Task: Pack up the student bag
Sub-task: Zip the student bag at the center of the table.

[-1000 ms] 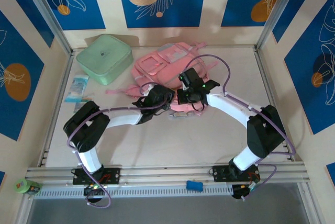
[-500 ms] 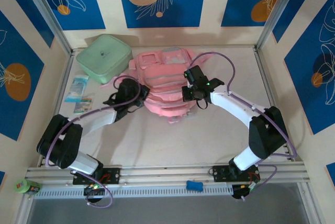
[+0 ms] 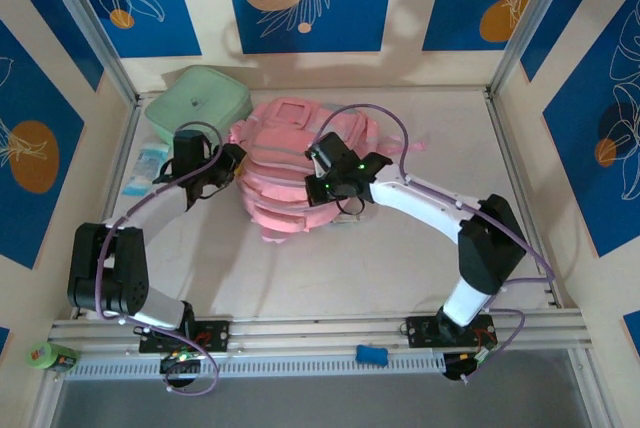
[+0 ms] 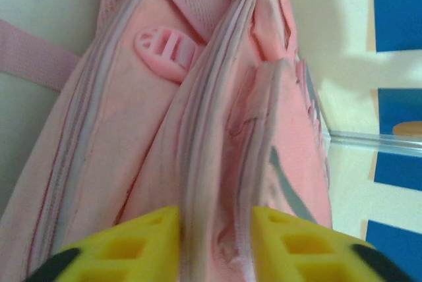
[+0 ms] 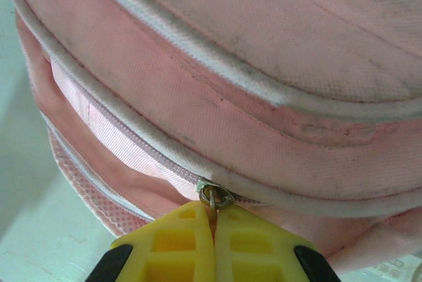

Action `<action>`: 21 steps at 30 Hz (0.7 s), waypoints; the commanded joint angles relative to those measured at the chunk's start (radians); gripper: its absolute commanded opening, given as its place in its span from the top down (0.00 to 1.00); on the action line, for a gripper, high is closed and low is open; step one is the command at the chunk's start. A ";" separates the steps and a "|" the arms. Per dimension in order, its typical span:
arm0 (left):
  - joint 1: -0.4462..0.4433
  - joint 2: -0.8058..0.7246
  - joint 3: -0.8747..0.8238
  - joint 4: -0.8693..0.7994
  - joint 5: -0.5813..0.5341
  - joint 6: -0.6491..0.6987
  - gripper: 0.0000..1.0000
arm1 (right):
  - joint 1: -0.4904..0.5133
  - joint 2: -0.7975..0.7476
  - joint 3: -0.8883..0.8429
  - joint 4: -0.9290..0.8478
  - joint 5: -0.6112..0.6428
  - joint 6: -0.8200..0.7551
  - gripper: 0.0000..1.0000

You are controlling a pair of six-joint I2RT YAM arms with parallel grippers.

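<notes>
Right pincer (image 5: 214,224) on student bag (image 3: 280,178) zip (image 5: 215,196)

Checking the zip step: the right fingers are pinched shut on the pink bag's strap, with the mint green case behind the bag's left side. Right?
Not the strap: the right fingers are pinched shut on the zip pull of the student bag, as the right wrist view shows. The mint green case does sit behind its left side.
</notes>
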 commanded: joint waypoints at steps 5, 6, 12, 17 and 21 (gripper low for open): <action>-0.114 -0.232 -0.185 0.044 -0.121 -0.152 0.52 | 0.022 0.004 0.039 -0.001 -0.009 0.017 1.00; -0.146 -0.257 -0.204 0.047 -0.158 -0.182 0.51 | 0.027 0.008 0.041 -0.001 0.001 0.012 1.00; -0.337 -0.282 -0.248 0.077 -0.359 -0.380 0.43 | 0.036 0.014 0.037 -0.004 0.007 0.009 1.00; -0.444 -0.206 -0.215 0.119 -0.464 -0.476 0.43 | 0.038 0.007 0.019 0.014 0.027 0.011 1.00; -0.483 -0.118 -0.123 0.079 -0.502 -0.466 0.44 | 0.051 0.014 0.008 0.028 0.042 0.000 1.00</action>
